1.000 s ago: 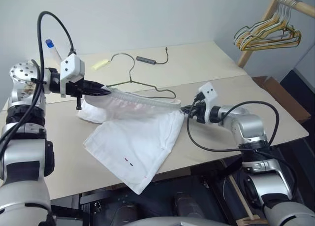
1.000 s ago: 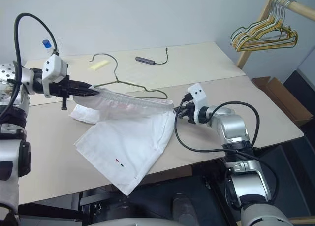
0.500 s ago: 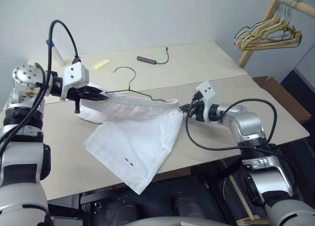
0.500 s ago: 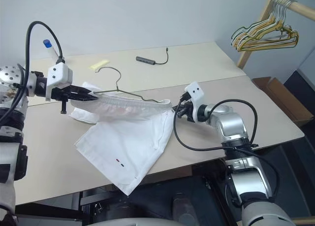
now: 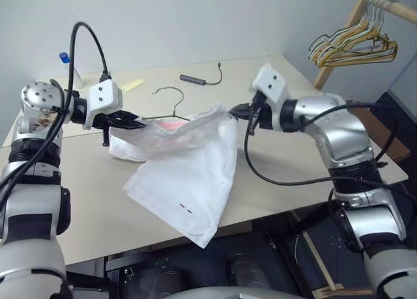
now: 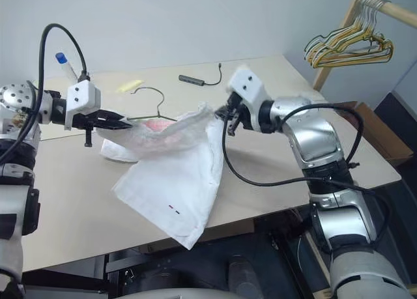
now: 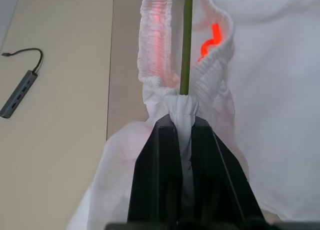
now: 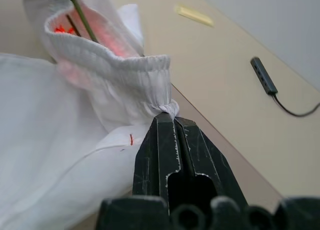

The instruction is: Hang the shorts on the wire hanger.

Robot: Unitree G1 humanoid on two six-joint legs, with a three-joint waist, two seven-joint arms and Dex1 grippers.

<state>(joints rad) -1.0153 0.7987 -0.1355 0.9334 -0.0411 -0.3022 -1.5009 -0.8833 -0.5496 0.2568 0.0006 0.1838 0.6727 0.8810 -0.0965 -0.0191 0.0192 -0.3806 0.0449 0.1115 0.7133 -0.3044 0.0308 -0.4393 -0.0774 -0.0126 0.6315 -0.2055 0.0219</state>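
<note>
The white shorts (image 5: 189, 175) hang between my two grippers by their elastic waist, with the legs trailing on the table (image 5: 85, 195) and over its front edge. My left gripper (image 5: 133, 123) is shut on one end of the waistband (image 7: 182, 107). The right gripper (image 5: 236, 111) is shut on the other end (image 8: 162, 107), raised above the table. The wire hanger (image 5: 168, 94) shows its hook behind the shorts. Its thin wire (image 7: 185, 39) runs inside the open waistband down to the left gripper's pinch. A pinkish-red blotch (image 8: 107, 42) shows inside the waist.
A grey USB hub with cable (image 5: 193, 80), a yellow slip (image 5: 132, 85) and a blue-capped bottle (image 5: 68, 61) lie at the back of the table. At the right a wooden rack holds bunched yellow and dark hangers (image 5: 355, 45). A cardboard box (image 6: 365, 126) stands beyond the table's right edge.
My right gripper rose and swung left with its end of the waistband, lifting the shorts and slackening the waist. The left gripper stayed about where it was.
</note>
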